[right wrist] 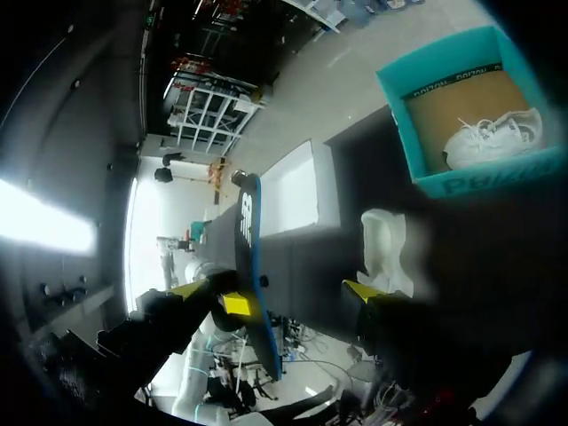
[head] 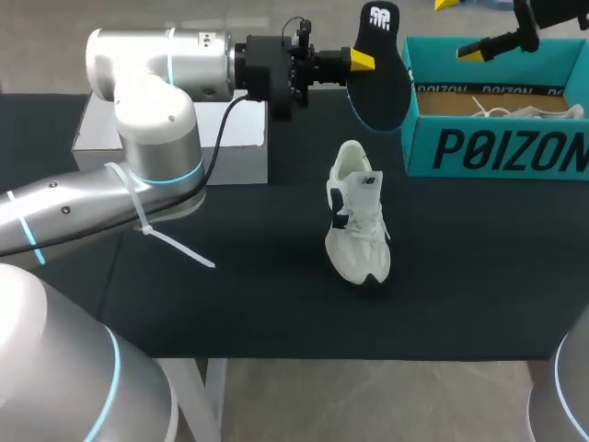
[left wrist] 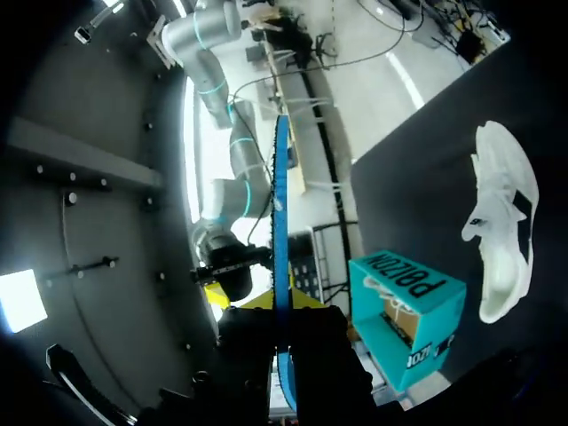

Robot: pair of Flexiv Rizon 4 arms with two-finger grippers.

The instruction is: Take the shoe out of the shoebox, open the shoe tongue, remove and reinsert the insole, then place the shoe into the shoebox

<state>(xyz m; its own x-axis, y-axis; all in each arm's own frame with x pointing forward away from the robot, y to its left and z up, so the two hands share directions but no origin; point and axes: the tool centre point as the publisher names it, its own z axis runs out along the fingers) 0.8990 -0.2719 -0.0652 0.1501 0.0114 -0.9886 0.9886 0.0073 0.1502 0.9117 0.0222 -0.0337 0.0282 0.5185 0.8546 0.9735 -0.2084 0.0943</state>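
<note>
My left gripper (head: 354,63) is shut on a dark insole (head: 379,69) and holds it upright in the air beside the teal shoebox (head: 497,152). In the left wrist view the insole (left wrist: 280,213) shows edge-on, pinched between my left gripper's (left wrist: 282,306) fingers. My right gripper (head: 460,28) hangs wide open over the box's back edge, toward its left end. In its own view the insole (right wrist: 251,266) stands just inside one finger of my right gripper (right wrist: 297,297), and the other finger is well clear of it. A white shoe (head: 357,216) lies on the black table, toe toward me.
A second white shoe (head: 529,112) lies inside the shoebox (right wrist: 461,182). A white box (head: 230,138) sits at the back left, partly behind my left arm. The table's front edge runs just below the white shoe (left wrist: 501,222).
</note>
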